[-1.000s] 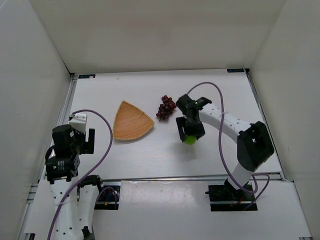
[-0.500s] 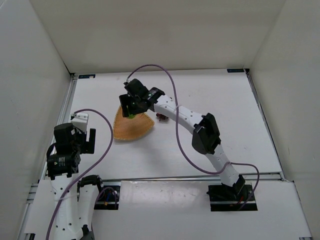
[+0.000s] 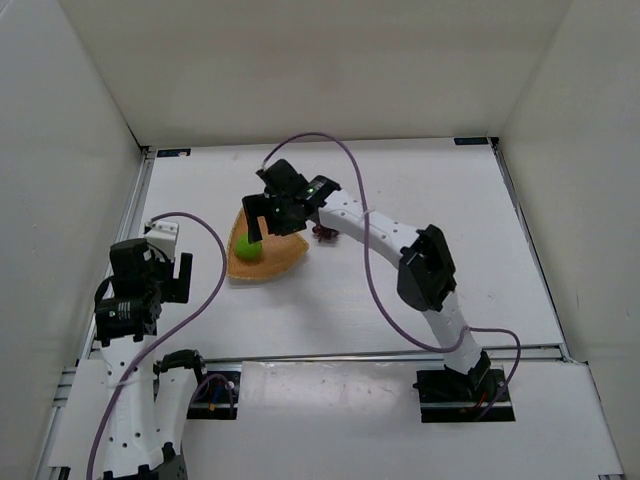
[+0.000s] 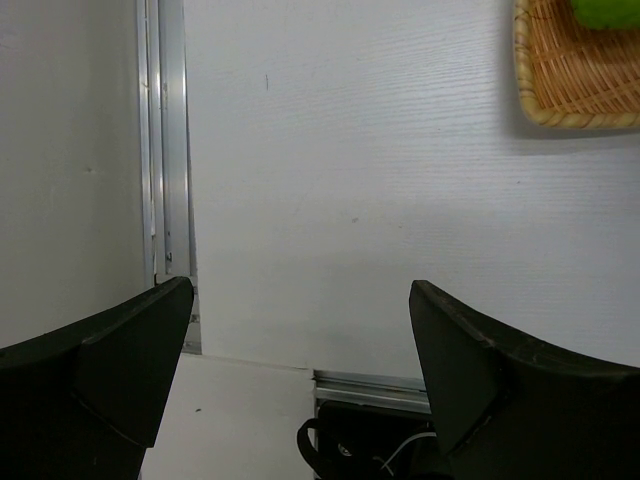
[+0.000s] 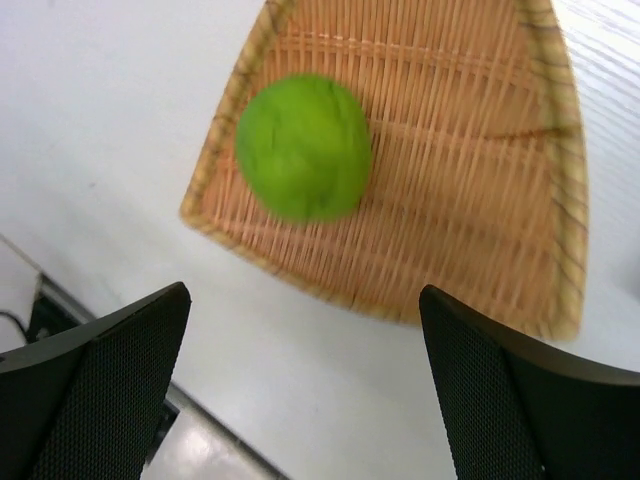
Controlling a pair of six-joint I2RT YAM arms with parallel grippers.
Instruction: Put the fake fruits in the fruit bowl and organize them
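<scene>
Green fruit (image 5: 303,147) lies in the basket (image 5: 565,200). The right gripper (image 5: 302,300) hangs spread above it, and the left gripper (image 4: 300,290) is spread too (idle). We judge the grapes (image 3: 322,235) next: reach, pinch, carry over.

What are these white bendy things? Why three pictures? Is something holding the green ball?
They are two robot arms on a table. One picture looks down from above; the others come from a camera on each wrist. The left end effector and right end effector, their two-fingered hands, are open and hold nothing. The green fruit lies in the basket, below the right one. Grapes lie beside the basket, partly hidden by the arm.
</scene>
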